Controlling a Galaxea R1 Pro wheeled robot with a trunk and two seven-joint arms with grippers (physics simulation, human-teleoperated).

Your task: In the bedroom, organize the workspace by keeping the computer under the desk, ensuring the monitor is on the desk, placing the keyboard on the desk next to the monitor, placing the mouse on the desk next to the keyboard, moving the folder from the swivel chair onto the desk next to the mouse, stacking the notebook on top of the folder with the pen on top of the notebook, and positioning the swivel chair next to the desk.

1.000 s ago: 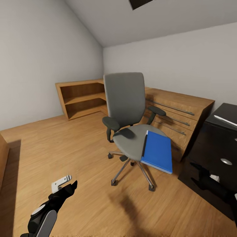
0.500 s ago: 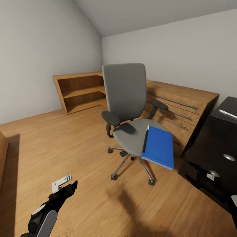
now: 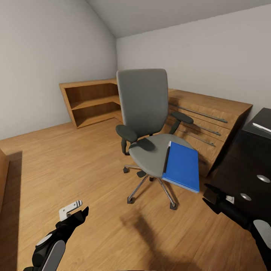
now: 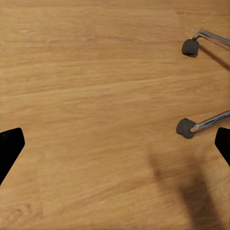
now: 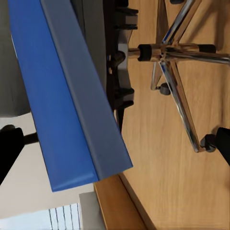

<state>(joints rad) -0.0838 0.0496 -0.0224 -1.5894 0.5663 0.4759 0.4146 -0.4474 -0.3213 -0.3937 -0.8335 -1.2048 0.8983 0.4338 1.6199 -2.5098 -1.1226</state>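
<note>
left hand (image 3: 77, 212) low over the floor, fingers wide | swivel chair (image 3: 146, 128) mid-room | blue folder (image 3: 182, 165) overhanging the seat edge | right hand (image 3: 210, 195) near it, wide apart | step: fetch folder; next: close on its edge, carry to desk (image 3: 259, 128)

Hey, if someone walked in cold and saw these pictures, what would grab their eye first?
Probably the bright blue folder, lying on the grey swivel chair with one corner overhanging the seat's front edge, mid-room on the wooden floor. Next, the right gripper, reaching toward that folder beside the black desk.
</note>
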